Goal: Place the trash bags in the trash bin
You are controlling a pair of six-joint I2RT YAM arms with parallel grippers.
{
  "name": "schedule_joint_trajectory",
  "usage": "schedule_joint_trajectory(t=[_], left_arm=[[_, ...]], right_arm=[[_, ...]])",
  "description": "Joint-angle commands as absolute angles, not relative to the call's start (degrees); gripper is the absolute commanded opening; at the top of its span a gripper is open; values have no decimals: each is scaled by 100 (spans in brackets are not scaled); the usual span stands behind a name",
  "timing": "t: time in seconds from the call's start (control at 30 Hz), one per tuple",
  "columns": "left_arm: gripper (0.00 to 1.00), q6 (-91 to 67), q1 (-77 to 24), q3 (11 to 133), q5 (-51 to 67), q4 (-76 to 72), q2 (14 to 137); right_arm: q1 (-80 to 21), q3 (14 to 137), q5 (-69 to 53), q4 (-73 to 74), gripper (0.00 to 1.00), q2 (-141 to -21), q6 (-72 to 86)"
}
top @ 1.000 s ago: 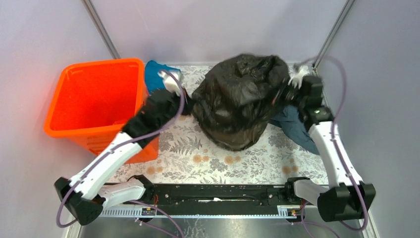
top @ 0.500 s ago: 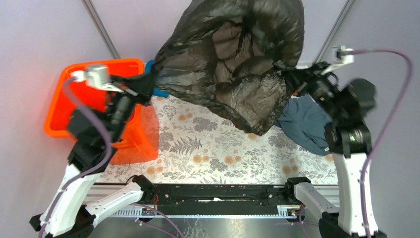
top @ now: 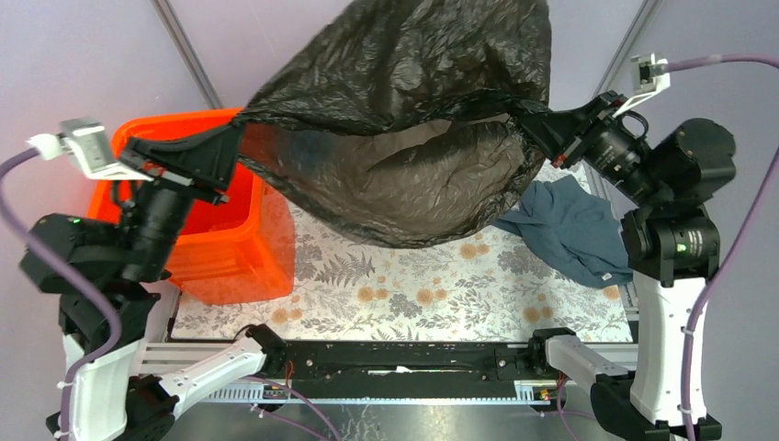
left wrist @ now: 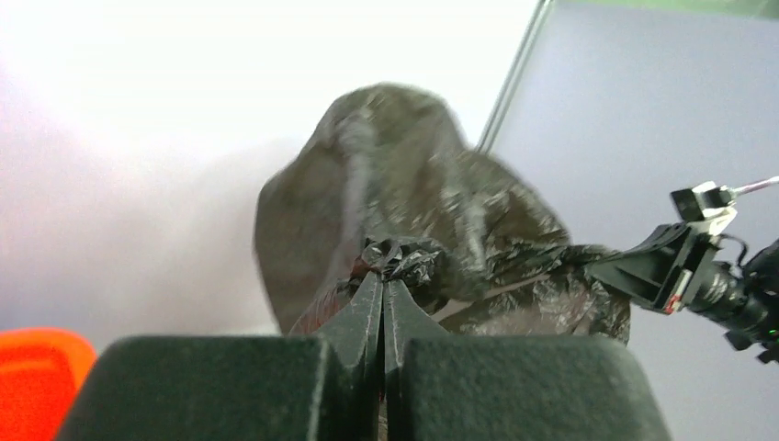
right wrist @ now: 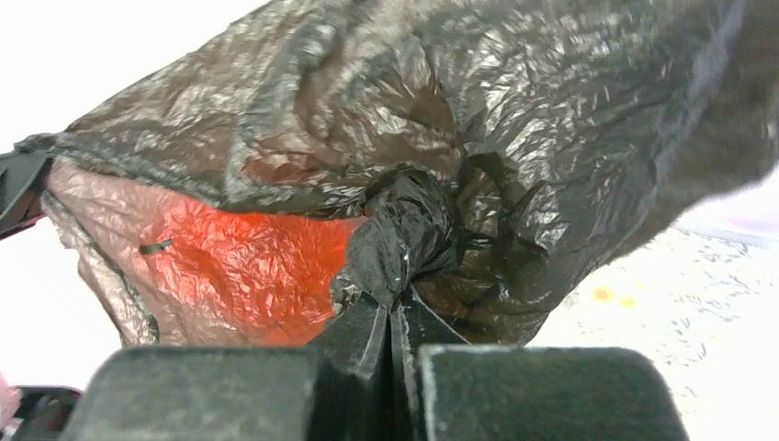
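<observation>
Since a second ago, the trash bag [top: 413,138] has been lifted off the table [top: 413,299], where it sat as a crumpled bundle. It has been pulled out wide between the two arms. Over the last half second the left gripper [top: 231,140] has been carried further left and the film drawn flatter and longer.

The bag is now held in the air, stretched from one gripper to the other. Its upper part billows toward the back wall and its belly sags above the patterned table top. Its left end is held over the right side of the orange bin [top: 243,262], which stands at the far left of the table. In the right wrist view the bin's orange is seen glowing through the thin film.

The left gripper's fingers are pressed together, with a twisted knot of black film pinched at their tips. The right gripper [top: 535,124] is likewise clamped tight on a bunched wad at the bag's opposite end.

A grey-blue cloth [top: 574,230] is left lying at the right of the table, below the right gripper. Its left edge is covered in the top view by the hanging bag.
</observation>
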State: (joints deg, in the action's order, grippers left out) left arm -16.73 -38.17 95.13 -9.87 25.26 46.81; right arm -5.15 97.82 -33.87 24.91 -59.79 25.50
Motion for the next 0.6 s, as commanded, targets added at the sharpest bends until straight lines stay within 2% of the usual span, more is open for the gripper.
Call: schedule_joint_trajectory(t=[0.0,0.2,0.43,0.57], left_arm=[[0,-1763,-3814,9791,-336,2415,4859],[0,-2150,-3814,10397,494,1989,5221],[0,-2965,-3814,11486,1612,1660,6851],[0,-3266,-3926,12099,1791,1641,7896]], right_arm=[[-528,10273,-4083,2333,0,-5964,3040],[-534,10343,-4928,1289,0,-6083,4231],[-629,10666,-5250,765,1,-6655,4957],[-1682,10907,-4651,1233,6,-7114,4344]])
